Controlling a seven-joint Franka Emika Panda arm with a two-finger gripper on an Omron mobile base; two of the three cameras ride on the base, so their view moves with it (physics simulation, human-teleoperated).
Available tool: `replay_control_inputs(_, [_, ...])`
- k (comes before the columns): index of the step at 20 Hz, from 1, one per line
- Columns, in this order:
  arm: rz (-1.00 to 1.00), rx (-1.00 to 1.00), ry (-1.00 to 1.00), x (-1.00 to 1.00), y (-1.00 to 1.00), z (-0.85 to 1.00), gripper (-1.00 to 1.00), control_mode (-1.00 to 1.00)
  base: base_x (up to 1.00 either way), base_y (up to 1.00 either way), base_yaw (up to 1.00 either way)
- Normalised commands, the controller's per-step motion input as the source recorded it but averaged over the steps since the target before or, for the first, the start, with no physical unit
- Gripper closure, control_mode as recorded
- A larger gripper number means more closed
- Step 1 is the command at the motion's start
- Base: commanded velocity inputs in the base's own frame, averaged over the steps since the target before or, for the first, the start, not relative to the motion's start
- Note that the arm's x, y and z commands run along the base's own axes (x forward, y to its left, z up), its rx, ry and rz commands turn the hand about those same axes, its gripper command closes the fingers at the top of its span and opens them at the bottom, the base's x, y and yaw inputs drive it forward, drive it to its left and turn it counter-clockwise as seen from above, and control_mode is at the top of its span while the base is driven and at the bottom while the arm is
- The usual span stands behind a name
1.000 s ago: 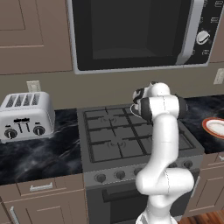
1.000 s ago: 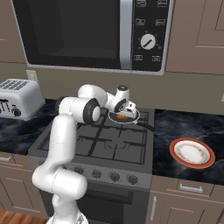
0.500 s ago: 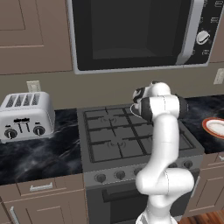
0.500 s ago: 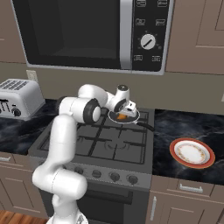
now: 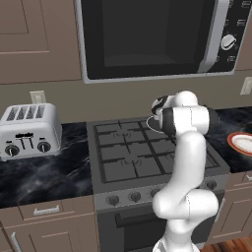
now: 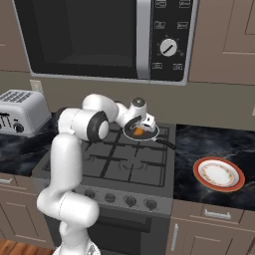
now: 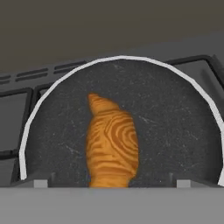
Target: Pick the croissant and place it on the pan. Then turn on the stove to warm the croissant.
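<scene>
The croissant [image 7: 111, 144] lies flat in the pan [image 7: 175, 113] on the stove's [image 6: 119, 159] back right burner, between the spread, released fingertips of the gripper [image 7: 109, 183]. It looks light, soft and flaky; any regrasp should pinch its thick middle gently.

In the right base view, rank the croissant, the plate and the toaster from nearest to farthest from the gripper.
1. Croissant: lying in the pan, right under the open gripper.
2. Plate: on the counter to the right of the stove.
3. Toaster: at the far left on the counter.
</scene>
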Motion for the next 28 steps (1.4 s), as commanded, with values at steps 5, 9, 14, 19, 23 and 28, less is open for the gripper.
replay_control_inputs(5, [0.0, 0.02, -0.25, -0.7, -0.28, 0.17, -1.0, -1.0, 0.0, 0.0, 0.0])
replay_control_inputs(9, [0.0, 0.03, -0.3, -0.62, -0.32, 0.34, -1.0, -1.0, 0.0, 0.0, 0.0])
replay_control_inputs(14, [0.01, 0.06, -0.25, -0.5, -0.43, 0.63, -1.0, -1.0, 0.0, 0.0, 0.0])
replay_control_inputs(19, [0.01, 0.11, -0.12, -0.53, -0.54, 0.56, -1.0, -1.0, 0.0, 0.0, 0.0])
replay_control_inputs(23, [0.0, 0.19, -0.01, -0.58, -0.56, 0.5, -1.0, -1.0, 0.0, 0.0, 0.0])
replay_control_inputs(28, [0.01, 0.2, 0.0, -0.54, -0.58, 0.63, -1.0, -1.0, 0.0, 0.0, 0.0])
